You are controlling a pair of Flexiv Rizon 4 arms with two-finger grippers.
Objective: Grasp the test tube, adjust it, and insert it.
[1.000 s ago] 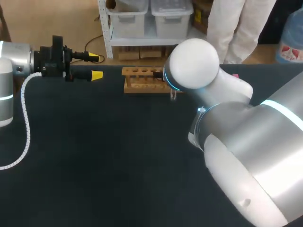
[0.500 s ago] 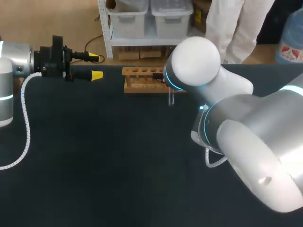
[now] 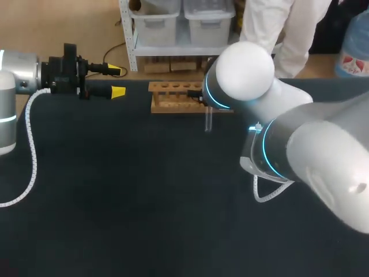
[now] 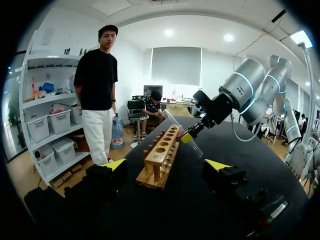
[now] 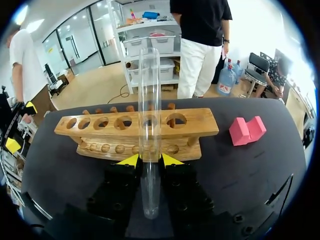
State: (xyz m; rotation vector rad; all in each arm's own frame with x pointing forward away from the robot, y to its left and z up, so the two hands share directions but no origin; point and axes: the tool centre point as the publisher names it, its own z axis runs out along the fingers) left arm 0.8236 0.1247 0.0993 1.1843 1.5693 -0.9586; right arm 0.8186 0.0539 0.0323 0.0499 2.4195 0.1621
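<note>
Right claw (image 5: 150,160) is clamped on the tube (image 5: 149,100), which sticks out ahead between its fingers and looks slanted. The rack (image 5: 100,127) is just ahead. Likely the adjust step. Next: bring the tube upright over a hole, then lower it. Left claw (image 4: 166,165) is spread and empty.

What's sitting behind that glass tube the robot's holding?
The wooden rack, visible holes empty, stands behind the test tube held by the right gripper. The glass blurs one hole.

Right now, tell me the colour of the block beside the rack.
Pink; the block shows best in the right wrist view, beside the wooden rack.
</note>
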